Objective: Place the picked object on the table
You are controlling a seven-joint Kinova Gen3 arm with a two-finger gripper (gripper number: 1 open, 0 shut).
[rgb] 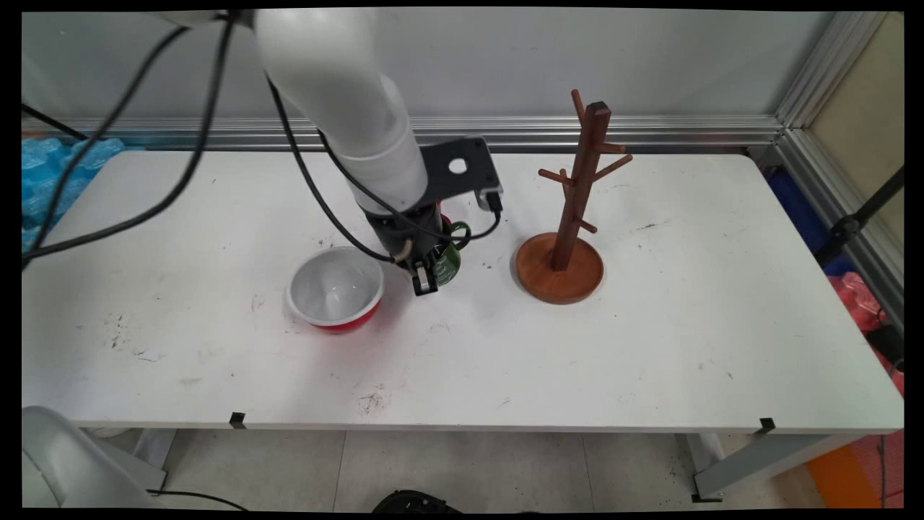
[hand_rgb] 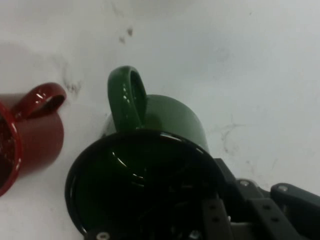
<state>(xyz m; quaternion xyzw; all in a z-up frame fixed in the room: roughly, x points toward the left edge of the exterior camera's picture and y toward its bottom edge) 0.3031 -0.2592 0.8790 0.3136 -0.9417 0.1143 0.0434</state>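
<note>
Green mug (hand_rgb: 165,130) close up, red mug (hand_rgb: 35,137) beside

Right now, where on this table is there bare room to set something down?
Bare: the near strip in front of the red bowl, and right of the wooden mug tree. Crowded: the middle, where the pincer, green mug and red mug cluster.

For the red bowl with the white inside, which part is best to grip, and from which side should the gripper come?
Probably the rim of the red bowl, from straight above, one finger inside and one outside: it stands upright, open side up, with no handle. Its near-left rim seems freest, since the gripper and the green mug crowd its right.
</note>
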